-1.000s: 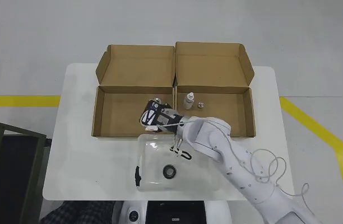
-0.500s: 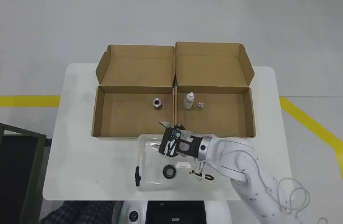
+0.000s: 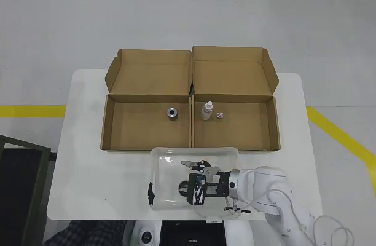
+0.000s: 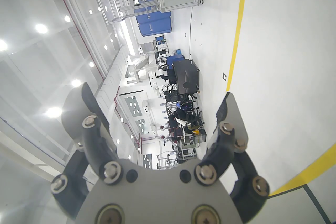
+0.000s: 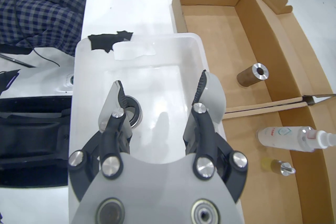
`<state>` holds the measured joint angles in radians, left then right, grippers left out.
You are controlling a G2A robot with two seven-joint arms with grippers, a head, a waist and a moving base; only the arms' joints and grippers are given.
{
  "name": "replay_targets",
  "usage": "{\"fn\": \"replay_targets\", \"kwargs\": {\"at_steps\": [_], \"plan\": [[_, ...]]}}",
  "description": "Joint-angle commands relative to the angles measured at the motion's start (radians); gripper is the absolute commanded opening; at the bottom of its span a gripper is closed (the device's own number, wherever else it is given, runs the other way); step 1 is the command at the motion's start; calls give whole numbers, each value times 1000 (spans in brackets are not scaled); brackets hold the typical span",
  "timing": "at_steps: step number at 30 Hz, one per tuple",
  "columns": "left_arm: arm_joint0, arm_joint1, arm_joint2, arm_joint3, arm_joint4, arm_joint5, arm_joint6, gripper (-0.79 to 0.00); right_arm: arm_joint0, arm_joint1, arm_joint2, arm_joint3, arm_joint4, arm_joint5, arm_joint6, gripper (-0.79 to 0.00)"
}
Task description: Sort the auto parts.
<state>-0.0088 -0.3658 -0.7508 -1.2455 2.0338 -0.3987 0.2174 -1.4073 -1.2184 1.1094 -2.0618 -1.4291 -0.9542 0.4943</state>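
- Top: the right gripper (image 3: 193, 177) hangs above the clear bin (image 3: 169, 157) at the table's (image 3: 90, 154) 6 o'clock.
- Left wrist: the left gripper (image 4: 157, 91) is spread wide and holds nothing.
- Right wrist: the jaws are wide apart and empty. The ring (image 5: 134, 109), dark metal with a black centre, lies flat on the bin floor, partly behind one finger.

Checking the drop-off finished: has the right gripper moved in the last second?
Yes. The right gripper left the cardboard box holding the metal cylinder and came back toward the robot, now over the clear bin.
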Motion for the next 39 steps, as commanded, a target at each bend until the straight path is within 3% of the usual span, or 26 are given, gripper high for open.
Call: {"fn": "replay_targets", "kwargs": {"at_steps": [1,19,39], "plan": [[0,0,0,0,0,0,0,0,-1,4,-3,7,-7,-25,-9,-286],[0,0,0,0,0,0,0,0,52,36,-83,105,-55,-58,-18,-259],[0,0,0,0,0,0,0,0,128,34,-181,224,-33,-13,6,-234]]}}
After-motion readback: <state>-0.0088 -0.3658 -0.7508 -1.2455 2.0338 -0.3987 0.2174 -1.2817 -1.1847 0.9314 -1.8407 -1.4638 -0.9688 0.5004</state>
